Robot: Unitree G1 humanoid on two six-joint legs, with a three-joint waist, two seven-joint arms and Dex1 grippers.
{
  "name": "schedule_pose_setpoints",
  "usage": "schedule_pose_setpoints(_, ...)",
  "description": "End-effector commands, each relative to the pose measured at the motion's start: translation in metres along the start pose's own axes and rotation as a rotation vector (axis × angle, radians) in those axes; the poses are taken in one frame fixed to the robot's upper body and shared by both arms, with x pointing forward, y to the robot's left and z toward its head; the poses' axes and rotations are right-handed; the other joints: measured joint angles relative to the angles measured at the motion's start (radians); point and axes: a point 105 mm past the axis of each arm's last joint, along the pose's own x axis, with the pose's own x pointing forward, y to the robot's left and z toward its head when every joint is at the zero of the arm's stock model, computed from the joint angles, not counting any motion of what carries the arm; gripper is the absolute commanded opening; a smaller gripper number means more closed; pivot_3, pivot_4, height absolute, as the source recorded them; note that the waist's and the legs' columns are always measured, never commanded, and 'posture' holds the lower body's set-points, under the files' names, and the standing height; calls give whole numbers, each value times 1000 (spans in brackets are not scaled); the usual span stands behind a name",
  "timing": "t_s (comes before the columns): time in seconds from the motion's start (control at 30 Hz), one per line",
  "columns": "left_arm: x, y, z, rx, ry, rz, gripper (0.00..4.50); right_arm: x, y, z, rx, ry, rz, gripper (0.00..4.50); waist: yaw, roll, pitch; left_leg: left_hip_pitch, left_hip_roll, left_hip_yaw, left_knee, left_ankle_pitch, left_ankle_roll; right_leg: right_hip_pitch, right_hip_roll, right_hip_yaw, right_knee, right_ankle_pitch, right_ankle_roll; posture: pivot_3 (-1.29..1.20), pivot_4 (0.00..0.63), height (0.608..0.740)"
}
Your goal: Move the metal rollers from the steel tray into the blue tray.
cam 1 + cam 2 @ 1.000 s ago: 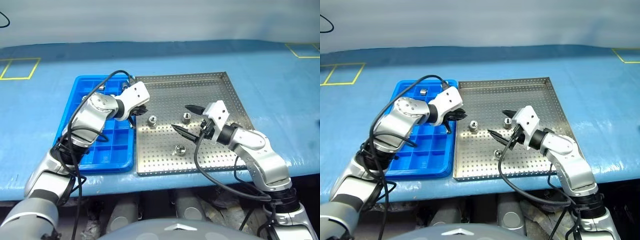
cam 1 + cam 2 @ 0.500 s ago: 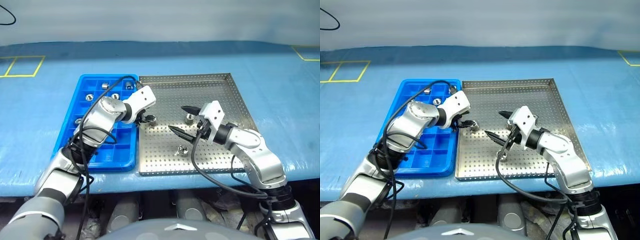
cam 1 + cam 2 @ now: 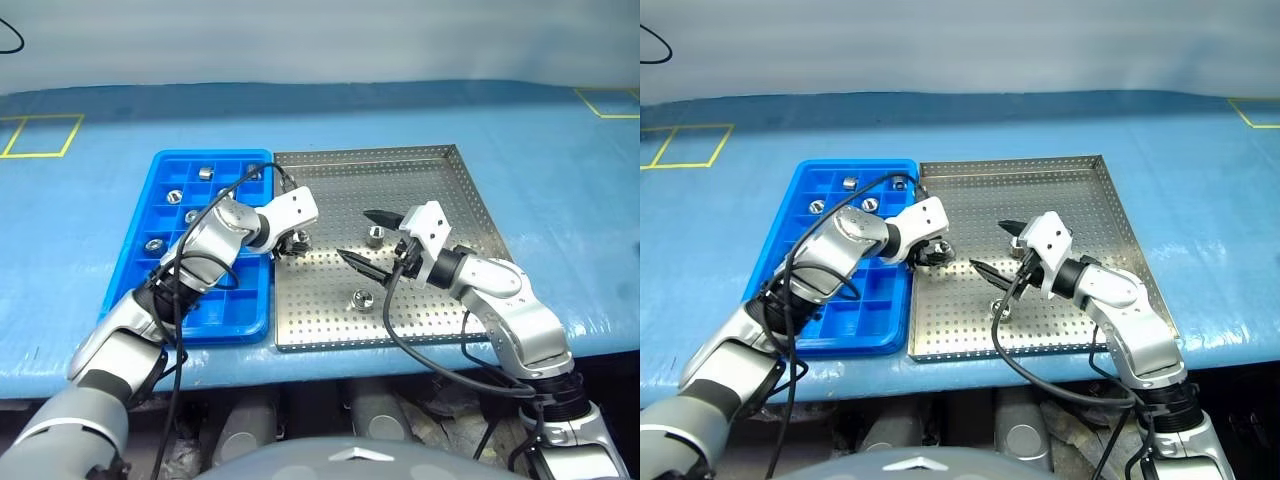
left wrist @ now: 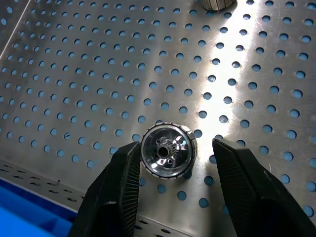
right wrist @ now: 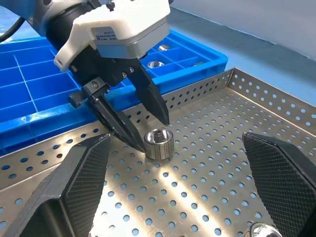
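Left wrist view: left gripper (image 4: 173,170) hanging low over steel tray (image 4: 74,74), jaws parted w/ one metal roller (image 4: 168,150) standing betw. the fingers; one finger (image 4: 123,173) looking right against roller's side, other finger standing off it w/ a gap, so not clamping. Roller sitting on perforated floor nr tray's rim next to blue tray (image 3: 150,300). Right wrist view: same roller (image 5: 159,143) resting on tray floor under left fingers. Right gripper (image 3: 372,240) hovering over mid tray, jaws spread wide, holding nothing. Two more rollers lying in steel tray: one (image 3: 375,236) just beside right gripper's far finger, one (image 3: 360,297) nearer front rim. Several rollers (image 3: 205,171) sitting already in far compartments of blue tray.
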Motion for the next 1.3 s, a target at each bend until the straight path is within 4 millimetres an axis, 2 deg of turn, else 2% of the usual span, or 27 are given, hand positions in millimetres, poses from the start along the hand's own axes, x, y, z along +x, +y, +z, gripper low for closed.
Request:
schedule_pose_setpoints(0.03, 2, 5, 7, 22, -11, 19, 2498, -2, -2, 12, -35, -47, -17, 4500, -2, 0, 0, 0, 0, 0, 0, 0, 0, 0, 0, 0, 0, 0, 0, -275, 150, 740)
schedule_pose_setpoints(0.3, 10, 8, 1, -17, 8, 29, 2498, -2, -2, 13, -37, -50, -20, 4500, -9, 0, 0, 0, 0, 0, 0, -1, 2, 0, 0, 0, 0, 0, 0, -278, 150, 740)
schedule_pose_setpoints(0.4, 11, 9, -1, -23, 13, 35, 1889, -2, -2, 13, -39, -52, -21, 4500, -9, 0, 0, 1, 0, 0, 0, -2, 3, 0, 0, 0, 0, 0, 1, -277, 150, 740)
schedule_pose_setpoints(0.5, 11, 8, -2, -5, 22, 34, 971, -1, -2, 13, -39, -53, -22, 4500, -10, 0, 0, 1, 0, 0, 0, -2, 3, 0, 0, 1, 1, -1, 2, -276, 150, 740)
schedule_pose_setpoints(0.77, 0, 13, 10, -11, -50, 46, 971, 0, -1, 13, -39, -55, -18, 4500, -10, 0, 0, 1, 0, 0, 0, -2, 3, 0, 0, 1, 1, 0, 1, -272, 150, 740)
schedule_pose_setpoints(0.87, -9, 13, 21, -13, -116, 44, 971, 0, -1, 13, -39, -56, -15, 4500, -11, 0, 0, 1, 0, 0, 0, -2, 3, 0, 0, 1, 1, 0, 0, -270, 150, 740)
schedule_pose_setpoints(1.07, -41, 24, 41, -49, -242, 96, 971, 1, 0, 13, -38, -55, -8, 4500, -9, 0, 0, 0, 0, 0, 0, 0, 0, 0, -1, 1, 0, 0, 0, -270, 150, 740)
schedule_pose_setpoints(1.2, -62, 28, 38, -58, -252, 139, 971, 4, 3, 14, -36, -57, 14, 4500, -14, 0, 0, 0, 0, 0, 0, 0, -1, -1, 0, 1, 0, 0, 0, -270, 150, 740)
schedule_pose_setpoints(1.3, -85, 29, 20, -62, -202, 192, 971, 7, 8, 13, -25, -57, 49, 4500, -21, 0, 0, 1, 1, 1, 0, 1, -1, -1, 0, 2, 1, 0, 0, -225, 150, 740)
